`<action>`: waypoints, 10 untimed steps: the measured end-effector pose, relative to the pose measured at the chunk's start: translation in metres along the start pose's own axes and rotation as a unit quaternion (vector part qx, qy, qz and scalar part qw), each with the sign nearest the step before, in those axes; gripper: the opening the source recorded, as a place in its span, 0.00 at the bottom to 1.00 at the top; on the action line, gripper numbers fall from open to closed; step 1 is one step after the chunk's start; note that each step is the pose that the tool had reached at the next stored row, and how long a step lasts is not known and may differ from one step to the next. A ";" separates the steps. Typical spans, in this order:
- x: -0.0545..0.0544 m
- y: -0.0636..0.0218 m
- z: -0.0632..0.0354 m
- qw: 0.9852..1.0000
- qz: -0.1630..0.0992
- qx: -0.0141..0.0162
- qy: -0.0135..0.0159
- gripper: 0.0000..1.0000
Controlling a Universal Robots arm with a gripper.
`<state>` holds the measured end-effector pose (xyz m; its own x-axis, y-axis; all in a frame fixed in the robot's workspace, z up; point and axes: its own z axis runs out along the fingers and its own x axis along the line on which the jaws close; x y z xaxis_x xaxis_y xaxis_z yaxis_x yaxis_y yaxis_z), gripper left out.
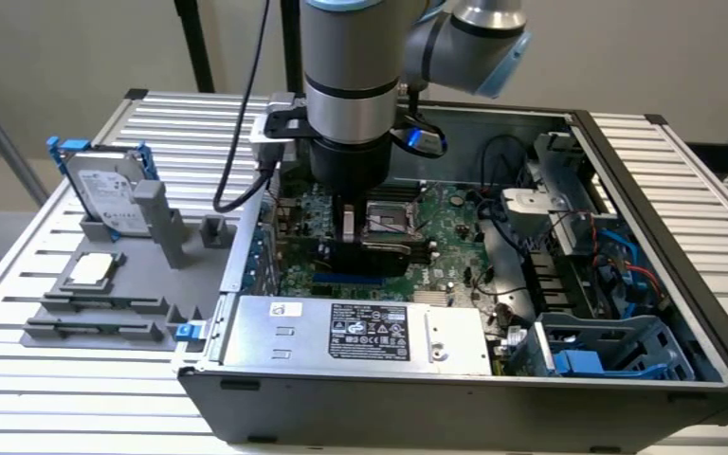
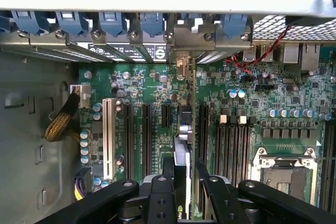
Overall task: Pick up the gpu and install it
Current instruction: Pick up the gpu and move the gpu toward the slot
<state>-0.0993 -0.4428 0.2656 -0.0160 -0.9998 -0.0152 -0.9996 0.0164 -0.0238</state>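
The gpu stands on edge between my fingers, a thin card running toward the case's rear wall, where its silver end bracket meets the slot openings. My gripper is shut on it from above. In the exterior view the gripper reaches down inside the open computer case and holds the black card low over the green motherboard, among the expansion slots. Whether the card's edge sits in a slot is hidden.
A silver hard drive in a blue frame and a processor chip sit on grey fixtures at the exterior view's left. The power supply lies near the case front. Cables crowd the case's right side. Blue slot latches line the rear wall.
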 end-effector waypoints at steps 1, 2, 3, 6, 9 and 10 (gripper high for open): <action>0.000 0.0000 0.0005 1.000 0.000 0.000 0.000 0.26; 0.000 0.0000 0.0009 1.000 0.000 0.000 0.000 0.26; 0.000 0.0000 0.0014 1.000 0.000 0.000 0.000 0.26; 0.000 0.0001 0.0026 1.000 0.000 0.000 0.000 0.26; 0.000 0.0001 0.0036 1.000 0.000 0.000 0.000 0.26; 0.000 0.0001 0.0038 1.000 0.000 0.000 0.000 0.26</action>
<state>-0.0994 -0.4428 0.2618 -0.0159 -0.9998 -0.0149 -0.9996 0.0162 -0.0235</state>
